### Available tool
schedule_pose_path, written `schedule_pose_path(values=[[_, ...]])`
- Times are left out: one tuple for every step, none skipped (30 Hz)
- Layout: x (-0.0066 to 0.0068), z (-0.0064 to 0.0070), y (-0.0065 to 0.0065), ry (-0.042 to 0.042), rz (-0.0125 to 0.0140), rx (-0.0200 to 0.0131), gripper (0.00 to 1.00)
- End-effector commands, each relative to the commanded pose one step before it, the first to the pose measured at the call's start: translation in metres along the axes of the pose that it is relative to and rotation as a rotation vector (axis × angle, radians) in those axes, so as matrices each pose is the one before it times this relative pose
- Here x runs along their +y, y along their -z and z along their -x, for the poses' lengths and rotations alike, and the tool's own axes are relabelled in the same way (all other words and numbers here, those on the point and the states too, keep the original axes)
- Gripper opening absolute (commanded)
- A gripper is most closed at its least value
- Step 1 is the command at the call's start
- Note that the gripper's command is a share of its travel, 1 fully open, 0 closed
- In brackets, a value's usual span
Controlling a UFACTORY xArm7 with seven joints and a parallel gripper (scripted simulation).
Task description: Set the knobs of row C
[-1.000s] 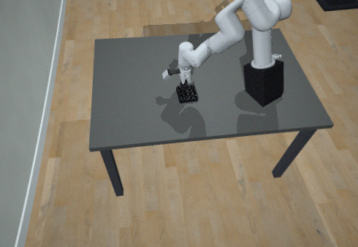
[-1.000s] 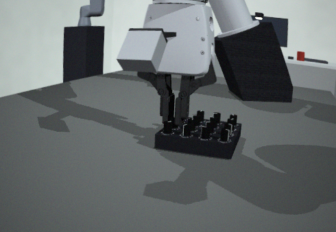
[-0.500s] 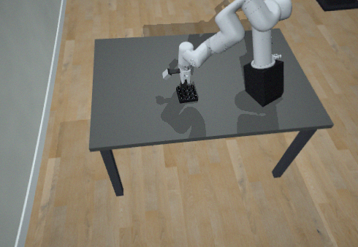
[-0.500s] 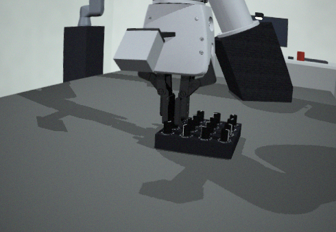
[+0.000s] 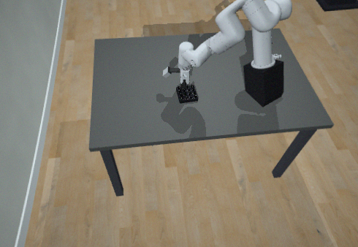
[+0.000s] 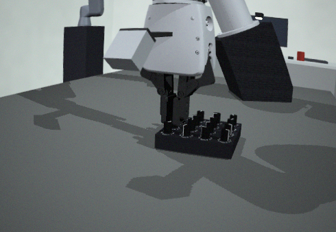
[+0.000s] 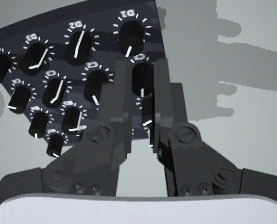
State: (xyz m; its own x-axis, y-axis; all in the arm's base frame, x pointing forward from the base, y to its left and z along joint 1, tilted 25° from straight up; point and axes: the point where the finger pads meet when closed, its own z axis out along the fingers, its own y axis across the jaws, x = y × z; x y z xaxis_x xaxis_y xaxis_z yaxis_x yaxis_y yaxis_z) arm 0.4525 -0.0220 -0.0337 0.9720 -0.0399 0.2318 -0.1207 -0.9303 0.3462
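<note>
The black knob box (image 5: 192,99) (image 6: 192,146) (image 7: 161,30) stands on the table. My gripper (image 5: 184,87) (image 6: 173,121) (image 7: 142,78) points down at it, shut on knob C1 (image 7: 142,82). C1's white line faces the rear side in the wrist view. Knob C2 (image 7: 95,85), knob C3 (image 7: 54,90) and knob C4 (image 7: 20,98) stand free beside the left finger. In row A, knob A4 (image 7: 54,145) shows; A2 is hidden behind the left finger, and A1 and A3 are hard to read. The mark pointed at by C1 is too small to tell.
Knob D1 (image 7: 131,36), knob D2 (image 7: 79,47) and knob D3 (image 7: 35,59) stand in the row in front of row C. Knob B1 (image 7: 147,110) stands close behind C1, by the right finger. The arm's black pedestal (image 5: 264,85) (image 6: 255,65) is on the table.
</note>
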Motion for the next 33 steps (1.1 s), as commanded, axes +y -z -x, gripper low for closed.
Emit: schedule_pose_path(values=[[-0.00043, -0.00129, 0.00100, -0.08756, 0.00101, 0.00144, 0.08], [0.00000, 0.00000, 0.00000, -0.02025, 0.00000, 0.00000, 0.08], [0.00000, 0.00000, 0.00000, -0.02087, 0.00000, 0.00000, 0.08], [0.00000, 0.00000, 0.00000, -0.02147, 0.00000, 0.00000, 0.08], [0.00000, 0.00000, 0.00000, -0.02204, 0.00000, 0.00000, 0.08], [0.00000, 0.00000, 0.00000, 0.00000, 0.00000, 0.00000, 0.08], [0.00000, 0.00000, 0.00000, 0.00000, 0.00000, 0.00000, 0.08], [0.00000, 0.00000, 0.00000, -0.02258, 0.00000, 0.00000, 0.08], [0.00000, 0.00000, 0.00000, -0.02310, 0.00000, 0.00000, 0.08], [0.00000, 0.00000, 0.00000, -0.02359, 0.00000, 0.00000, 0.08], [0.00000, 0.00000, 0.00000, -0.02405, 0.00000, 0.00000, 0.08], [0.00000, 0.00000, 0.00000, -0.02448, 0.00000, 0.00000, 0.08], [0.00000, 0.00000, 0.00000, -0.02488, 0.00000, 0.00000, 0.08], [0.00000, 0.00000, 0.00000, -0.02524, 0.00000, 0.00000, 0.08], [0.00000, 0.00000, 0.00000, -0.02558, 0.00000, 0.00000, 0.08], [0.00000, 0.00000, 0.00000, -0.02588, 0.00000, 0.00000, 0.08], [0.00000, 0.00000, 0.00000, -0.02614, 0.00000, 0.00000, 0.08], [0.00000, 0.00000, 0.00000, -0.02638, 0.00000, 0.00000, 0.08], [0.00000, 0.00000, 0.00000, -0.02657, 0.00000, 0.00000, 0.08], [0.00000, 0.00000, 0.00000, -0.02673, 0.00000, 0.00000, 0.08], [0.00000, 0.00000, 0.00000, -0.02686, 0.00000, 0.00000, 0.08], [0.00000, 0.00000, 0.00000, -0.02695, 0.00000, 0.00000, 0.08], [0.00000, 0.00000, 0.00000, 0.00000, 0.00000, 0.00000, 0.08], [0.00000, 0.00000, 0.00000, 0.00000, 0.00000, 0.00000, 0.08], [0.00000, 0.00000, 0.00000, -0.02700, 0.00000, 0.00000, 0.08], [0.00000, 0.00000, 0.00000, -0.02702, 0.00000, 0.00000, 0.08], [0.00000, 0.00000, 0.00000, -0.02700, 0.00000, 0.00000, 0.08], [0.00000, 0.00000, 0.00000, -0.02694, 0.00000, 0.00000, 0.08], [0.00000, 0.00000, 0.00000, -0.02685, 0.00000, 0.00000, 0.08], [0.00000, 0.00000, 0.00000, -0.02672, 0.00000, 0.00000, 0.08], [0.00000, 0.00000, 0.00000, -0.02656, 0.00000, 0.00000, 0.08], [0.00000, 0.00000, 0.00000, -0.02636, 0.00000, 0.00000, 0.08], [0.00000, 0.00000, 0.00000, -0.02612, 0.00000, 0.00000, 0.08]])
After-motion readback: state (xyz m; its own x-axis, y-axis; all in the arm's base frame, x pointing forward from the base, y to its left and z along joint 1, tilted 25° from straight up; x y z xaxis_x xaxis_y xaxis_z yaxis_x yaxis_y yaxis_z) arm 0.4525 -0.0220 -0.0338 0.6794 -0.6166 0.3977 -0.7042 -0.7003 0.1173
